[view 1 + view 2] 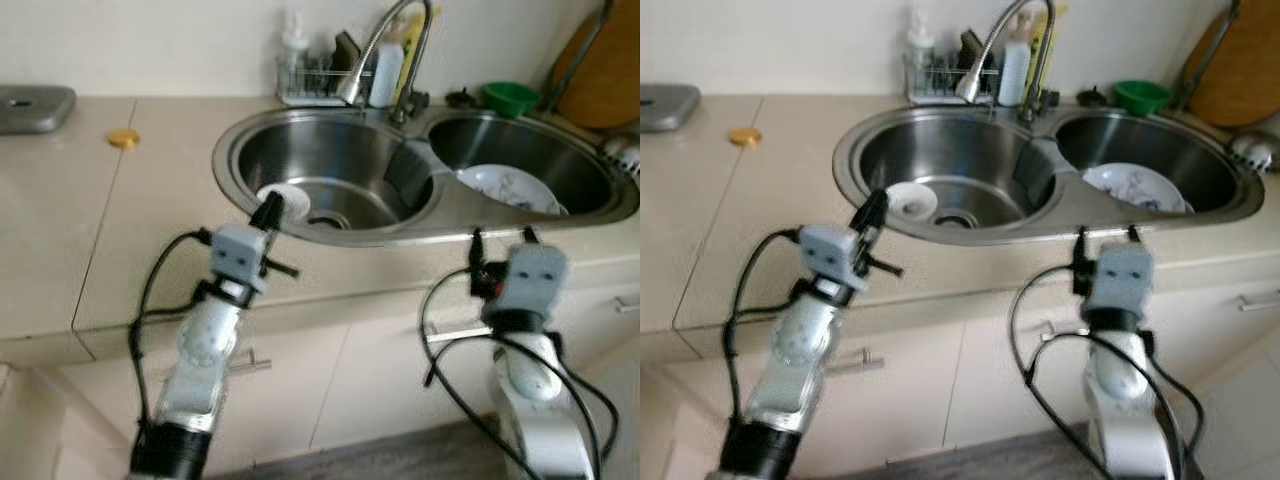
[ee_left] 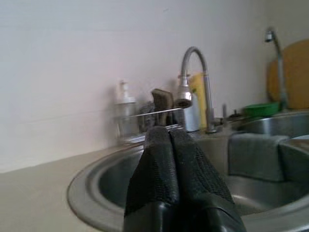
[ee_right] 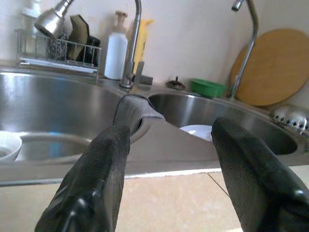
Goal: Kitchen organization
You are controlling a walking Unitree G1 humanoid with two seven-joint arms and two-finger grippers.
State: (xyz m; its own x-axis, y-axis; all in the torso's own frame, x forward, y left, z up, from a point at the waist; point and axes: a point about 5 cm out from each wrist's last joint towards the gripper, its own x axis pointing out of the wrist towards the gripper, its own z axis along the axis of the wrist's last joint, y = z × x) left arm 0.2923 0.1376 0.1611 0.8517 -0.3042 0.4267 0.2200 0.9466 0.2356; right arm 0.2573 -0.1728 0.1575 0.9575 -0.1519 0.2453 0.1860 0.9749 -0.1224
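Since both grippers hold nothing, the tidying looks barely begun: a small bowl [image 1: 283, 201] sits in the left basin by the drain and a plate [image 1: 510, 187] leans in the right basin of the sink [image 1: 232, 140], neither lifted yet. Left gripper [image 1: 268, 209] is raised at the sink's front rim, just over the bowl, fingers pressed together w/ nothing between. Right gripper [image 1: 500, 239] hangs at the counter's front edge below the plate, fingers spread apart, empty. Head views give the layout, incl. a gold lid [image 1: 124, 138] on the counter. Right wrist view adds what they blur: a grey cloth [image 3: 136, 111] draped over the basin divider, plus the green bowl [image 3: 207, 87] and cutting board [image 3: 272, 65] behind.
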